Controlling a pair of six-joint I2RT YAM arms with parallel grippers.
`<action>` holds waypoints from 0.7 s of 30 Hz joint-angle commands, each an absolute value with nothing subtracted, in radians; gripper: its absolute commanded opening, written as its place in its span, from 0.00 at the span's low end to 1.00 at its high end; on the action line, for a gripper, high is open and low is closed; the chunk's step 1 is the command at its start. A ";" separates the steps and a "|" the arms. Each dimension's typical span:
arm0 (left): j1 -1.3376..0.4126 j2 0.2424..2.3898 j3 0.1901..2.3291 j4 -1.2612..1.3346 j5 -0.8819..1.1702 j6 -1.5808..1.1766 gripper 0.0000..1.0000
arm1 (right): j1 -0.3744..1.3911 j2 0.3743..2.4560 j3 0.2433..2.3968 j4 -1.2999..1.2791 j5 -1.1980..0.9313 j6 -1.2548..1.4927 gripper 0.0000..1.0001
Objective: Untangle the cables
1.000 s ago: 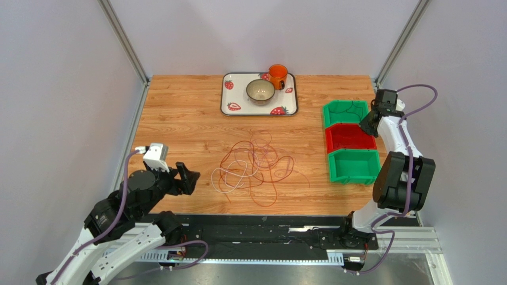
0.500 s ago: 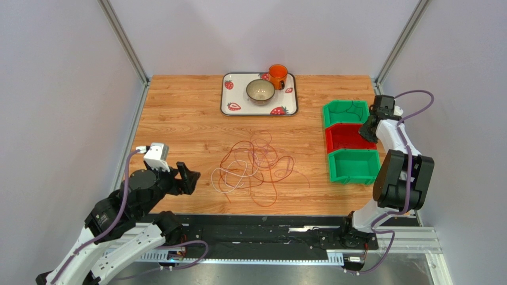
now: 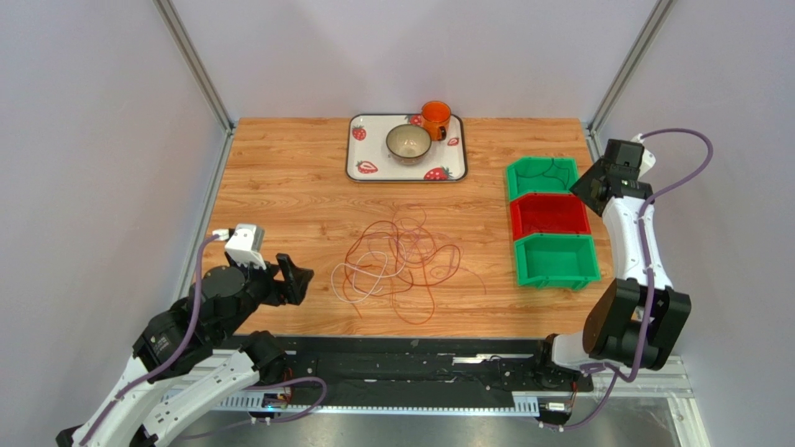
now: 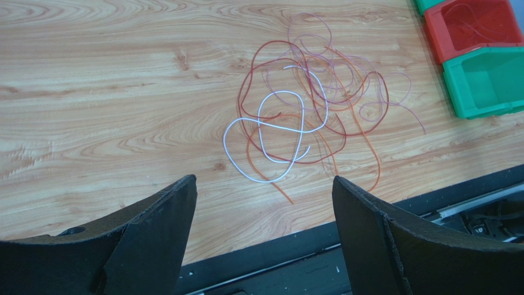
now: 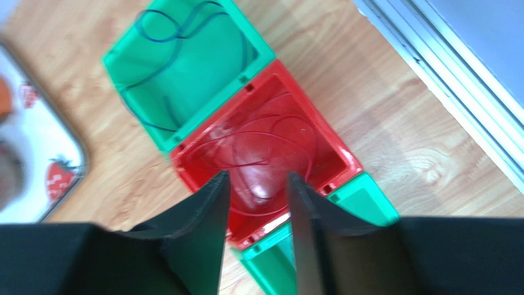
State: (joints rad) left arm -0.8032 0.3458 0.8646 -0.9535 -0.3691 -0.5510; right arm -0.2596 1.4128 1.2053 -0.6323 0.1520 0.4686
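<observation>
Wooden tabletop: tangled thin red, orange and white cables lie centre, ahead-right of your left jaws, which are spread wide, empty, nearer. Far off, your right jaws, slightly parted, hover over red plastic bin.

Thin red, orange and white cables are spread in a loose flat tangle left of the red plastic bin; one red loop is coiled inside.
</observation>
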 commanded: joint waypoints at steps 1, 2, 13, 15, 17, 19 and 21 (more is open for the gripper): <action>-0.804 0.337 0.862 -0.942 -0.377 -0.543 0.89 | -0.258 1.344 1.227 -0.647 0.019 0.456 0.37; -0.804 0.339 0.862 -0.942 -0.377 -0.543 0.89 | -0.255 1.332 1.217 -0.637 0.003 0.456 0.33; -0.804 0.351 0.861 -0.937 -0.371 -0.540 0.89 | -0.207 1.338 1.022 -0.529 -0.130 0.482 0.18; -0.804 0.359 0.862 -0.939 -0.371 -0.541 0.89 | -0.117 1.348 1.063 -0.551 -0.053 0.462 0.16; -0.804 0.367 0.864 -0.939 -0.371 -0.541 0.89 | -0.031 1.373 1.112 -0.607 0.050 0.418 0.16; -0.804 0.370 0.864 -0.940 -0.373 -0.543 0.89 | 0.095 1.394 1.160 -0.647 0.136 0.394 0.17; -0.804 0.370 0.862 -0.939 -0.374 -0.534 0.89 | 0.168 1.391 1.160 -0.650 0.135 0.405 0.22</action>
State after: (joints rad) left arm -0.8036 0.3534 0.8646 -0.9531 -0.3687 -0.5503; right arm 0.0284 1.3941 1.0904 -0.6262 0.0425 0.4389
